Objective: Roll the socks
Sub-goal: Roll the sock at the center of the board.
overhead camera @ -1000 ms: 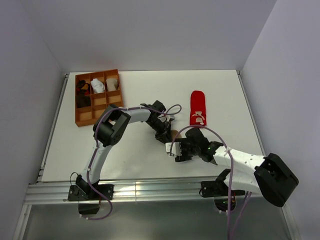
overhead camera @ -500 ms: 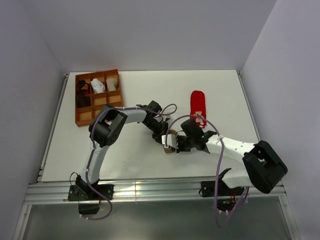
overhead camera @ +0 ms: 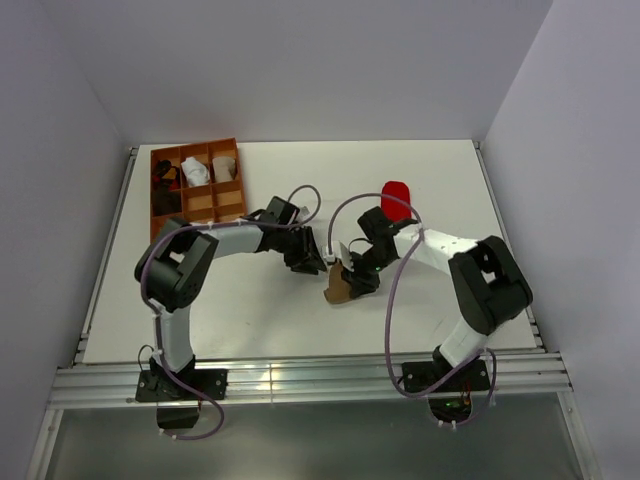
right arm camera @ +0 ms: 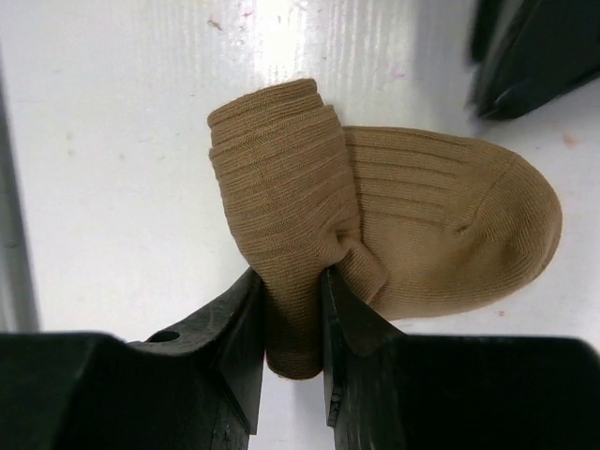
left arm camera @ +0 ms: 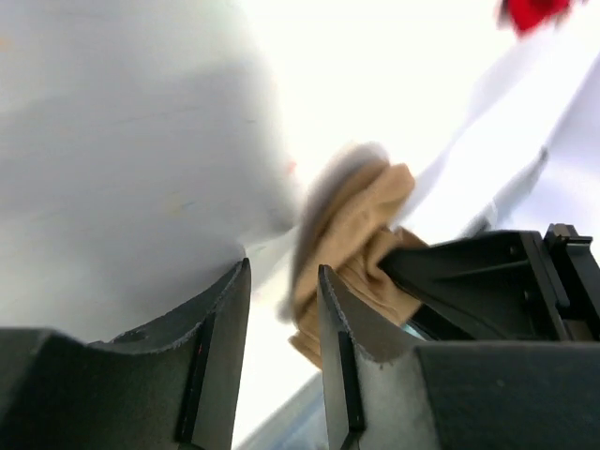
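The tan sock, one of the socks, lies on the white table with its cuff end rolled into a thick coil. My right gripper is shut on the lower part of that coil. From above, the tan sock sits mid-table under the right gripper. My left gripper stands just left of it, open, with only table between its fingers; the tan sock shows past them. The red sock lies behind the right arm, partly hidden.
A brown compartment tray at the back left holds small white and dark bundles. Grey walls close the table on three sides. The metal rail runs along the near edge.
My right gripper has closed on the tan sock's roll and turned at the wrist. My left gripper has opened, let go of the sock and drawn back to the left.
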`<state>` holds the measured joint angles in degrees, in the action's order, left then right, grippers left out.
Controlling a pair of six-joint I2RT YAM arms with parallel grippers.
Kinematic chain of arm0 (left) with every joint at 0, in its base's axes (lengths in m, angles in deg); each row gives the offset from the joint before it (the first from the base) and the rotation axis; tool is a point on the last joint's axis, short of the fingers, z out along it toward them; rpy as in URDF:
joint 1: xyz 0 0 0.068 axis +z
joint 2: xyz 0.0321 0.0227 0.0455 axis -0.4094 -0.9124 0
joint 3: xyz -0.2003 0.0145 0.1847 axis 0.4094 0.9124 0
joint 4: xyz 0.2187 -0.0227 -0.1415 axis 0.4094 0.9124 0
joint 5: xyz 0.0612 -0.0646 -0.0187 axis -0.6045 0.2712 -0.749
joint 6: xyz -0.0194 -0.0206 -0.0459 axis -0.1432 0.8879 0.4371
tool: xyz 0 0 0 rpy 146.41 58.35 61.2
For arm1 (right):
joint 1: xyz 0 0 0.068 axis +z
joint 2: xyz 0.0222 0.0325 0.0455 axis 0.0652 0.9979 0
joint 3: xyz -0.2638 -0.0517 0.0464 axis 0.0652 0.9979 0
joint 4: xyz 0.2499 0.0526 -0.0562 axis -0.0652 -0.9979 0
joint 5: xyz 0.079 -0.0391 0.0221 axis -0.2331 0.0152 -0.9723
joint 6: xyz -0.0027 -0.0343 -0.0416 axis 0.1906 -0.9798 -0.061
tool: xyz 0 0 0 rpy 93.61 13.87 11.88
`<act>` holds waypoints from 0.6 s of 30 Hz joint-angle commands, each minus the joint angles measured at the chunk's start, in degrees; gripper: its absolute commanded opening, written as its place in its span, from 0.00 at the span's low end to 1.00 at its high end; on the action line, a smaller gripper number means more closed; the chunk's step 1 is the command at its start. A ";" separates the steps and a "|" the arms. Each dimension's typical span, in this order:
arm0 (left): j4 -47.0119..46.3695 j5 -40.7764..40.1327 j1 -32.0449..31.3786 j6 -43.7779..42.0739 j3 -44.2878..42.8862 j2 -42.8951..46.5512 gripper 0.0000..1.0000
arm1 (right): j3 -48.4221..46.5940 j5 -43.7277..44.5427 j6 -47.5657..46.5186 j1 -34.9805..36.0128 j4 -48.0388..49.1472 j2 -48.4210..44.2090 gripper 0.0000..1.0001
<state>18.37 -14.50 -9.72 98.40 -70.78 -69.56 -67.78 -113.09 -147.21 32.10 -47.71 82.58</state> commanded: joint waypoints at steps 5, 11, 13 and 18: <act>-20.84 -18.39 1.02 6.07 17.15 16.10 0.38 | -8.66 -2.54 -0.06 -3.48 -21.12 14.33 0.21; -30.70 -31.82 -3.97 -1.81 25.00 25.86 0.44 | -20.70 -3.42 0.65 -4.98 -32.46 26.80 0.22; -34.74 -33.95 -6.96 -8.47 26.15 27.20 0.48 | -24.31 -3.60 1.00 -5.68 -35.28 29.10 0.22; -34.23 -33.95 -15.50 -20.36 22.91 24.49 0.53 | -29.85 -3.16 3.46 -6.74 -38.18 35.07 0.23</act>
<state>-12.05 -45.63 -21.83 88.41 -45.38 -44.28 -97.13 -124.50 -144.15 25.89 -83.80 113.27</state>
